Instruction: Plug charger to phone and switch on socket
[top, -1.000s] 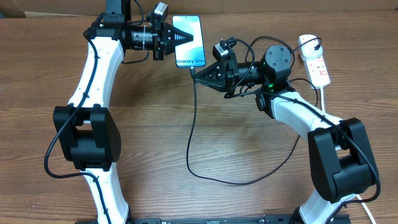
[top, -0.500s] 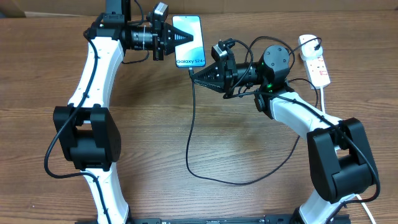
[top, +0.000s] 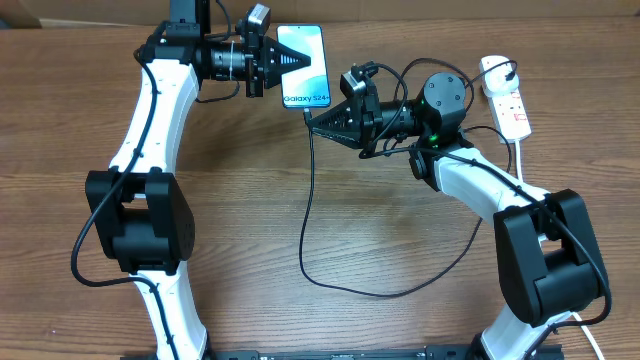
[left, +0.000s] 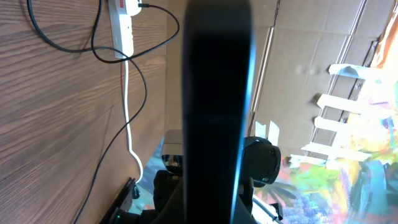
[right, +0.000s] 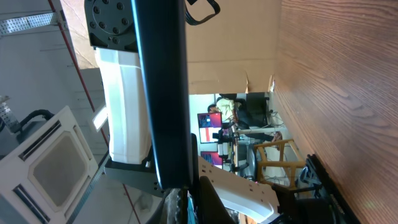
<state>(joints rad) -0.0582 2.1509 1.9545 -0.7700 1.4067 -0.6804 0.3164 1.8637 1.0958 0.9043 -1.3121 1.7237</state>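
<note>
In the overhead view my left gripper (top: 281, 62) is shut on the left long edge of the phone (top: 306, 62) and holds it screen-up, with "Galaxy S24+" at its near end. My right gripper (top: 311, 116) is shut on the charger's connector tip, right at that near short end. The black cable (top: 308, 200) hangs from it, loops over the table and runs to the white socket (top: 508, 100) at the far right, where its plug (top: 508, 71) sits. In the left wrist view the phone (left: 214, 106) shows edge-on between the fingers (left: 214, 208). In the right wrist view the phone (right: 163, 87) shows edge-on above the fingers (right: 205, 200).
The wooden table (top: 400, 240) carries the cable loop (top: 370, 293) in its middle. The socket's thick white cord (top: 524, 160) runs toward the front right, beside my right arm. In the left wrist view the socket (left: 121, 25) and its white cord (left: 129, 112) lie on the table.
My right gripper has stayed at the phone's near end, with the connector in it. The left arm and the phone have stayed put.
</note>
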